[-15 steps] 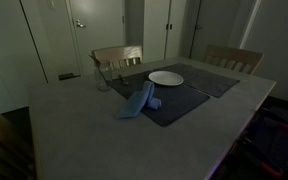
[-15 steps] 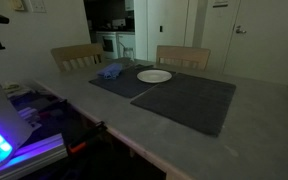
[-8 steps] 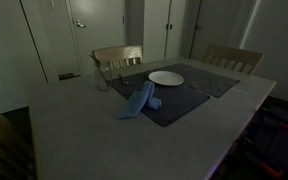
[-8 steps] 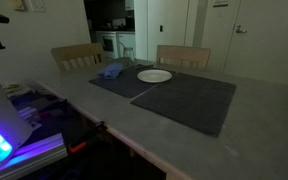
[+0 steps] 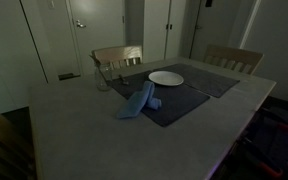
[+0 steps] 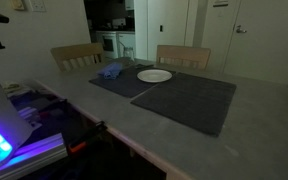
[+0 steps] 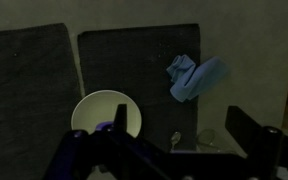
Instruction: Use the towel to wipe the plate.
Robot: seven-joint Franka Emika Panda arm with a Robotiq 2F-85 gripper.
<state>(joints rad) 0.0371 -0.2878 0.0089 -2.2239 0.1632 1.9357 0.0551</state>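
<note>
A round white plate (image 5: 166,78) lies on a dark placemat (image 5: 181,102) on the table; it also shows in an exterior view (image 6: 154,75) and in the wrist view (image 7: 99,112). A crumpled blue towel (image 5: 139,100) lies beside the plate, half on the mat's edge, and shows in an exterior view (image 6: 110,71) and in the wrist view (image 7: 196,78). My gripper (image 7: 182,125) shows in the wrist view and just at the top edge of an exterior view, high above the table. Its fingers are spread apart and empty, with the plate under the left finger and the towel farther up the frame.
A second dark placemat (image 6: 189,100) lies next to the first one. A clear glass (image 5: 102,80) stands near the towel at the table's edge. Two wooden chairs (image 5: 117,57) (image 5: 232,58) stand at the far side. The light is dim.
</note>
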